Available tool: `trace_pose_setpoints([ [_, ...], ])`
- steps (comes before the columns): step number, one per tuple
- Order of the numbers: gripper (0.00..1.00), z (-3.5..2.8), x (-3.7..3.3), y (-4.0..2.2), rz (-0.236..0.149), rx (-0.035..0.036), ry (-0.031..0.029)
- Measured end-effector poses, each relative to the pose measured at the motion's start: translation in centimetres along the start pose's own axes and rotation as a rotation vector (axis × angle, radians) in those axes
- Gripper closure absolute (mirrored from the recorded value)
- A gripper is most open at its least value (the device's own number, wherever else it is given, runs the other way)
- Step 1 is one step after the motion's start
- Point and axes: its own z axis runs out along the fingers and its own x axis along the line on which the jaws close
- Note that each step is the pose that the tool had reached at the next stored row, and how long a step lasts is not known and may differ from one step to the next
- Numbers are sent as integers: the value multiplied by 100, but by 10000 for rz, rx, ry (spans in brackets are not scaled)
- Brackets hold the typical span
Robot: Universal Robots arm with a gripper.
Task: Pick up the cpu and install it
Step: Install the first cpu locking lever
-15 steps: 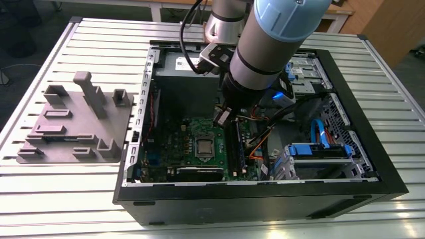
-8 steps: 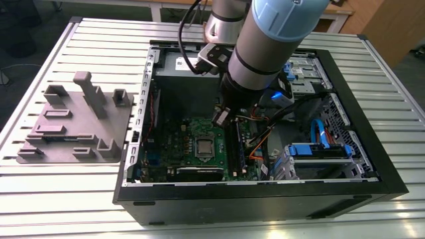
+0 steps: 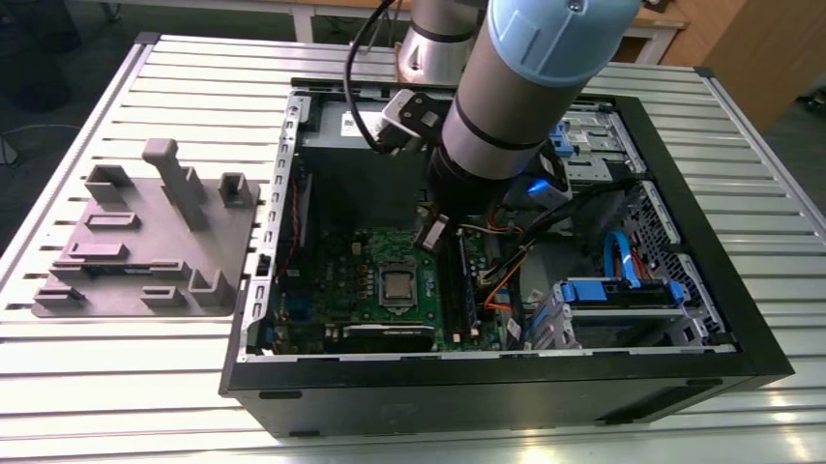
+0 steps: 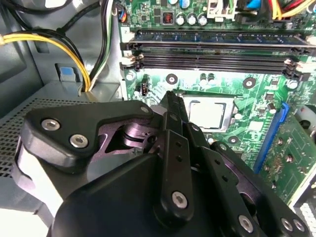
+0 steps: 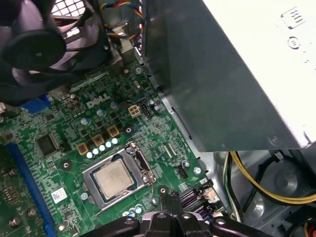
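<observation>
The cpu (image 5: 114, 178) is a small silver-grey square lying flat inside the metal-framed socket (image 5: 139, 163) on the green motherboard (image 3: 355, 261). It also appears in the exterior view (image 3: 397, 284) and in the second wrist view (image 4: 207, 112). My gripper (image 3: 435, 235) hangs above the board inside the open computer case, beside the socket and apart from the cpu. Its black fingers (image 4: 173, 106) come together at the tip with nothing between them. In the first wrist view the gripper (image 5: 166, 195) points down near the socket's corner.
Long black memory sticks (image 4: 217, 47) lie beside the socket. A black fan (image 5: 34, 44), the grey power supply box (image 5: 227, 74) and yellow cables (image 4: 59, 47) crowd the case. A grey fixture plate (image 3: 142, 242) lies on the slatted table at the exterior view's left.
</observation>
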Motion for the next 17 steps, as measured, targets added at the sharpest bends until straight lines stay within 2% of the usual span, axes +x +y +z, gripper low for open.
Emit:
trace_pose_setpoints([
  [8,90,-2,41,4,-588,-49,99],
  [13,90,-4,75,8,-859,2,103],
  [17,90,3,81,5,-1334,-20,172],
])
